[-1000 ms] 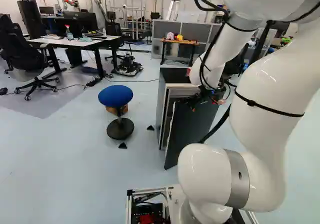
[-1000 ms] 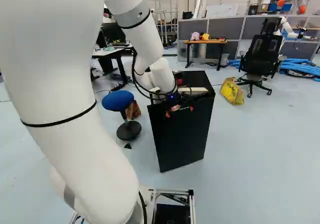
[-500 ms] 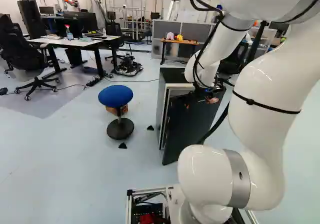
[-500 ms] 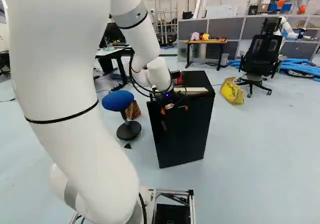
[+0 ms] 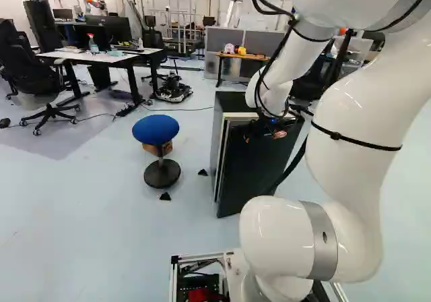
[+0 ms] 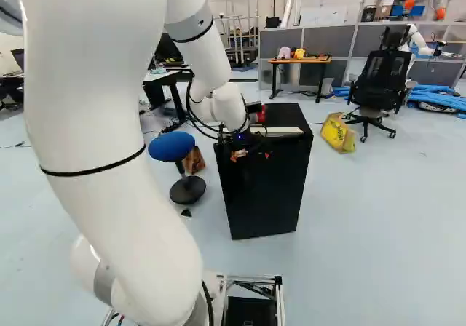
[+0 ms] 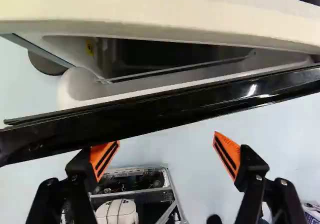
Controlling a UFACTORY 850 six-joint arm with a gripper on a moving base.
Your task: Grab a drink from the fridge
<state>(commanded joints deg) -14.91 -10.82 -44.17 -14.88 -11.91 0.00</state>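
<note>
My gripper [image 6: 252, 155] is at the top of the black fridge door [image 6: 261, 199], on the side facing the base. In the wrist view the gripper [image 7: 166, 146] stands wide open with nothing between its orange-padded fingers. Ahead of them runs the door's glossy black edge [image 7: 165, 111]; one fingertip is close to it, and I cannot tell whether they touch. The door stands slightly ajar from the fridge body [image 5: 217, 137]. Through the narrow gap a dark interior [image 7: 175, 56] shows behind a pale frame. No drink can be made out.
A blue stool [image 5: 155, 130] stands beside the fridge, with a brown box behind it. Desks [image 5: 101, 56] and an office chair are farther back. In the right base view there are a yellow bag [image 6: 338, 132], a black chair [image 6: 382, 75] and another robot [image 6: 419, 41].
The door has swung closer to the fridge body, narrowing the gap. My gripper has moved along with it, slightly leftward in both base views. The base has not moved.
</note>
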